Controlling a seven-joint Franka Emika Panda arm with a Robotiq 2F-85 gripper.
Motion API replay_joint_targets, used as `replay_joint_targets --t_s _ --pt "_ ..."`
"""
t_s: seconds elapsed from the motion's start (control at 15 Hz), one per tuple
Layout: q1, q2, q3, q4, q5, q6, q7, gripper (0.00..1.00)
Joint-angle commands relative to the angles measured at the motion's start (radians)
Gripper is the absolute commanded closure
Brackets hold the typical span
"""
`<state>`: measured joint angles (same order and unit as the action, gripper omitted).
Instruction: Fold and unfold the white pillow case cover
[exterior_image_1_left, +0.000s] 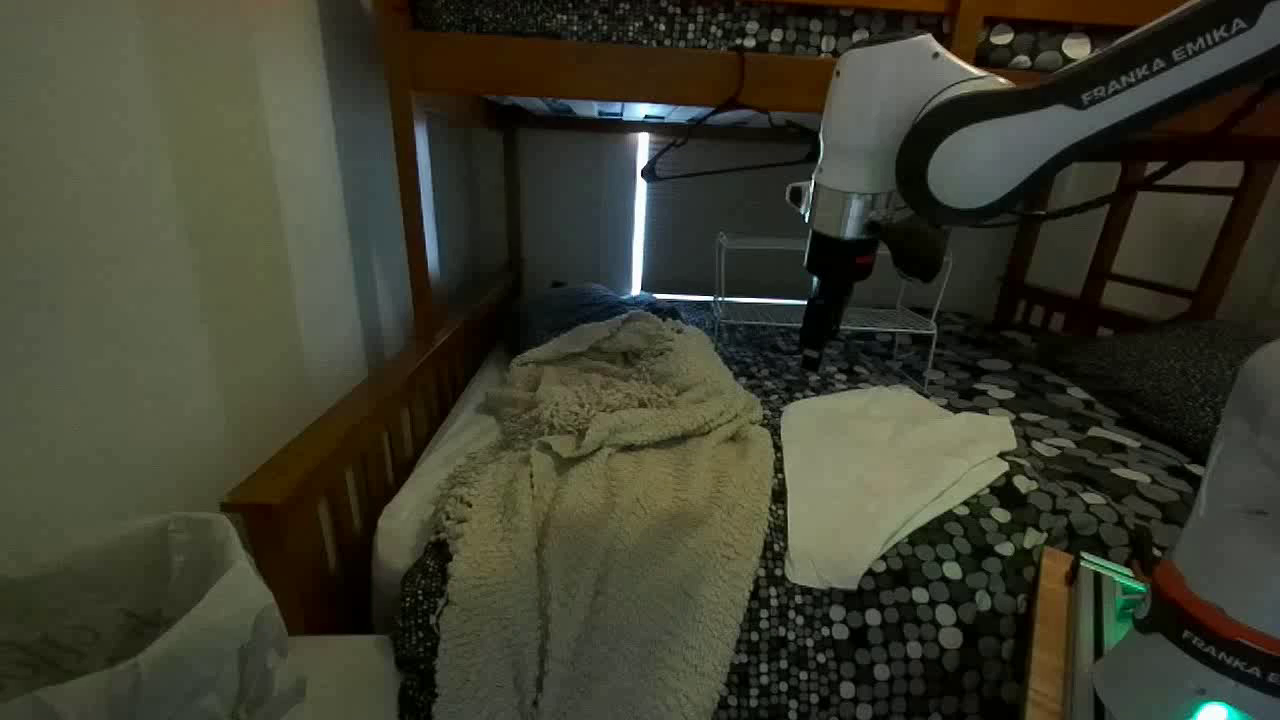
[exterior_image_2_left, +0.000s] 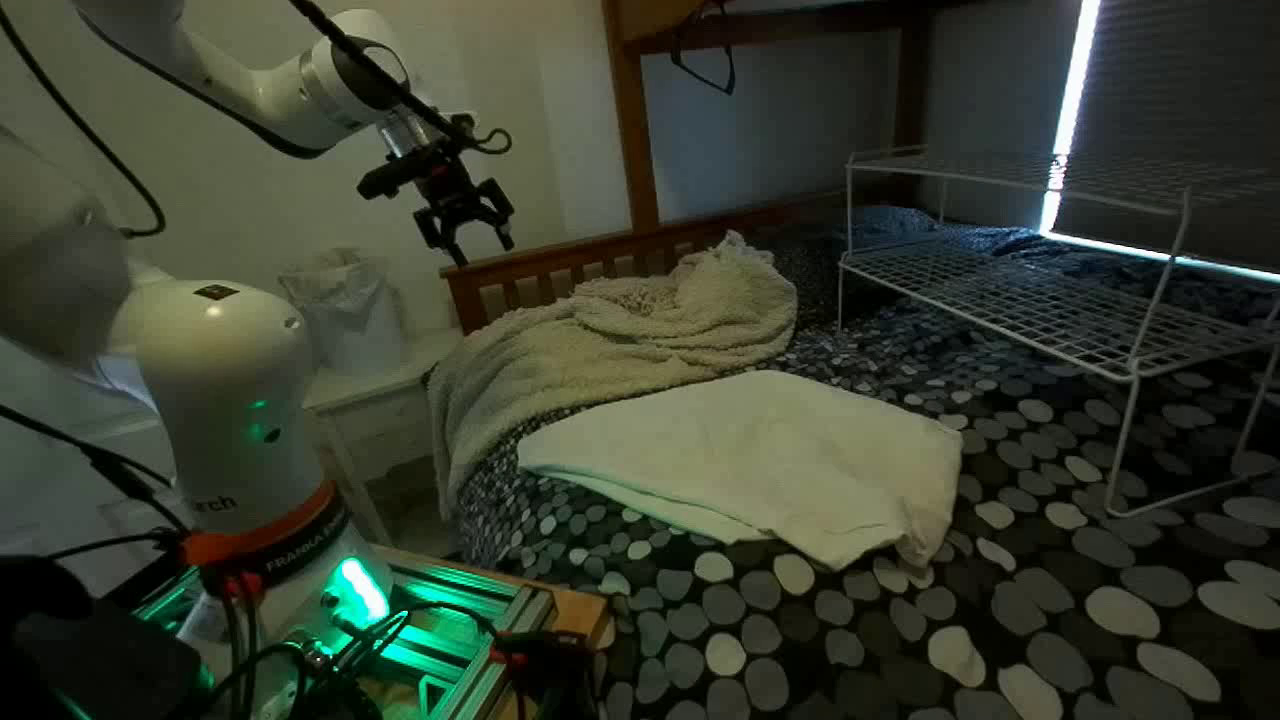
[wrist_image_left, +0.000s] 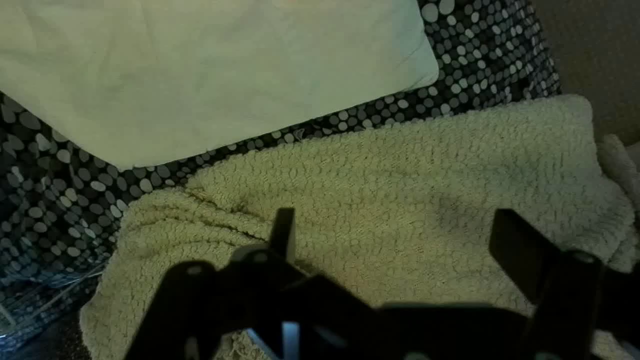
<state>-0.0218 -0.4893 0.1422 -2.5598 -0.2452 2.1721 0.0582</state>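
Observation:
The white pillow case cover (exterior_image_1_left: 870, 480) lies on the speckled bedsheet, and it also shows in an exterior view (exterior_image_2_left: 740, 450). It looks folded over, with a lower layer showing along one edge and light creases on top. In the wrist view its part in view (wrist_image_left: 225, 75) fills the top, cut off by the frame. My gripper (exterior_image_2_left: 484, 252) is open and empty, raised well above the bed. It also shows in an exterior view (exterior_image_1_left: 812, 360). In the wrist view the open jaws (wrist_image_left: 395, 212) are over the cream blanket, off to the side of the cover.
The cream knitted blanket (exterior_image_1_left: 620, 530) lies bunched beside the cover. A white wire rack (exterior_image_2_left: 1000, 310) stands on the speckled bedsheet (exterior_image_2_left: 690, 610). A wooden side rail (exterior_image_1_left: 340, 450) edges the bed. The upper bunk beam (exterior_image_1_left: 620, 75) and a black hanger (exterior_image_1_left: 730, 170) are overhead.

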Motion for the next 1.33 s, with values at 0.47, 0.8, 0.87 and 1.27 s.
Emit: replay_joint_targets --t_s 0.47,0.8,0.87,1.27 --pt "0.017 0.001 -0.015 0.002 -0.008 -0.005 0.007 0.00" --pt "-0.087 0.070 -0.061 0.039 -0.060 -0.020 0.106 0.00" --pt "-0.112 0.087 -0.085 0.042 -0.069 -0.025 0.114 0.00" --pt "-0.269 0.222 -0.237 0.083 -0.121 -0.017 0.184 0.00"
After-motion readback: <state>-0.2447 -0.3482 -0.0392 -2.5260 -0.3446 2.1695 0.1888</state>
